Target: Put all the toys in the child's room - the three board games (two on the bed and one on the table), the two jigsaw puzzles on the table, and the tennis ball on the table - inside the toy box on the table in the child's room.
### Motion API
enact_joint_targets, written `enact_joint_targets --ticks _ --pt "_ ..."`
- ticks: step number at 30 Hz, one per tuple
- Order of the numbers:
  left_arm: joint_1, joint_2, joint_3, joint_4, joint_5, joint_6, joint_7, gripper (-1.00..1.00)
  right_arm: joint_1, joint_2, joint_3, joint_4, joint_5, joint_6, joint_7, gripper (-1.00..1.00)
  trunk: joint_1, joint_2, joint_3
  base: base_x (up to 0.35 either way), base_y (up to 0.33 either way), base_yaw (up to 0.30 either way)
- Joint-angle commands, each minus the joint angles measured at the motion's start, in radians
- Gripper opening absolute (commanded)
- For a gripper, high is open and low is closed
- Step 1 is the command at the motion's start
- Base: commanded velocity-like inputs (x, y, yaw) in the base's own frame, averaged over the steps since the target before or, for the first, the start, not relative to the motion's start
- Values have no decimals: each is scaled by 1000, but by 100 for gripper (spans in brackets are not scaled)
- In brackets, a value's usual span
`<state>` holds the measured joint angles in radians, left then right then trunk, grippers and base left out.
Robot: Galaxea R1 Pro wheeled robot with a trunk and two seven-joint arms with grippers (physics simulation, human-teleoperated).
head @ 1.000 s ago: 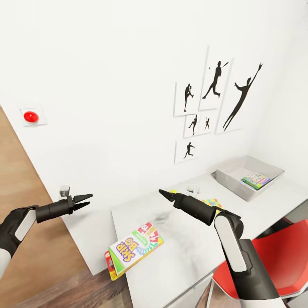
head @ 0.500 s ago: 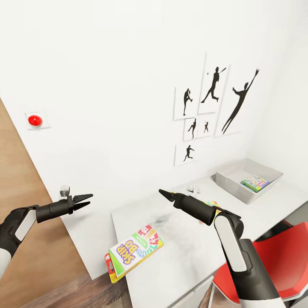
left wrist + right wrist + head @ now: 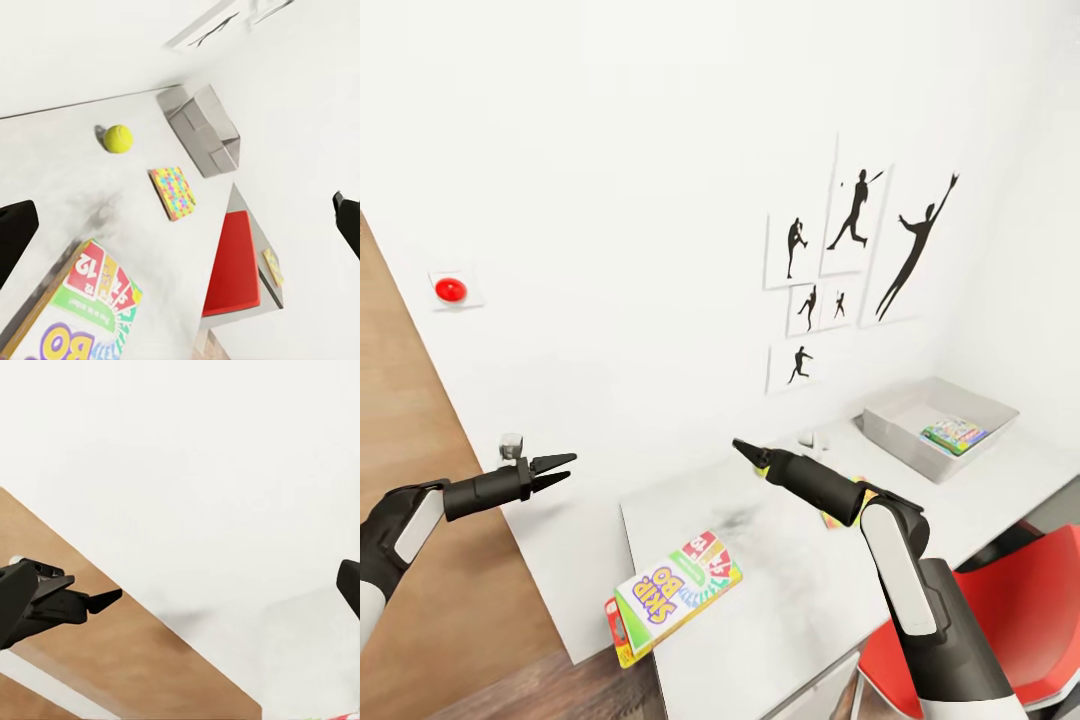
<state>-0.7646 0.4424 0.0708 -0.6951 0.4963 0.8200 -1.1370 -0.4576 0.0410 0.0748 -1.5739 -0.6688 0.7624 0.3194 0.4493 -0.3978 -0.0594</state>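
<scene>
The white table [image 3: 780, 590] stands against the wall. At its near corner a Skip-Bo board game [image 3: 675, 592] overhangs the edge, with a red-edged box [image 3: 614, 622] under it. The grey toy box [image 3: 900, 425] at the far end holds a colourful printed box [image 3: 955, 433]. My right gripper [image 3: 745, 450] hovers open over the table, hiding most of the tennis ball [image 3: 118, 138] and of a jigsaw puzzle [image 3: 174, 192]. My left gripper [image 3: 565, 466] hangs open left of the table, above the floor, its fingers [image 3: 15, 232] wide apart and empty.
A red chair [image 3: 1010, 600] is pushed in at the table's right side. A red wall button [image 3: 450, 290] and black silhouette pictures [image 3: 840, 260] are on the white wall. Wood floor [image 3: 420, 420] lies to the left.
The whole picture has shifted slightly, so the camera has moved. Both grippers hold the same pose, open and empty. The things on the table lie as before.
</scene>
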Motion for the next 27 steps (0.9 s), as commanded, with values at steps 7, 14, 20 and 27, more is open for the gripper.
enact_joint_targets --ticks 7,14,20,27 --pt "-1 1 1 0 5 10 -1 100 0 -1 -1 0 0 -39 3 100 1 -2 9 0 0 0" --pt "-1 2 1 0 7 13 -1 100 0 -1 -1 0 -1 -45 3 100 1 -2 21 0 0 0" --pt "-1 1 1 0 9 13 -1 100 1 -1 -1 0 0 -46 3 100 1 -2 31 0 0 0" --pt "-1 2 1 0 11 13 -2 100 1 -1 -1 0 0 -46 3 100 28 -51 20 0 0 0"
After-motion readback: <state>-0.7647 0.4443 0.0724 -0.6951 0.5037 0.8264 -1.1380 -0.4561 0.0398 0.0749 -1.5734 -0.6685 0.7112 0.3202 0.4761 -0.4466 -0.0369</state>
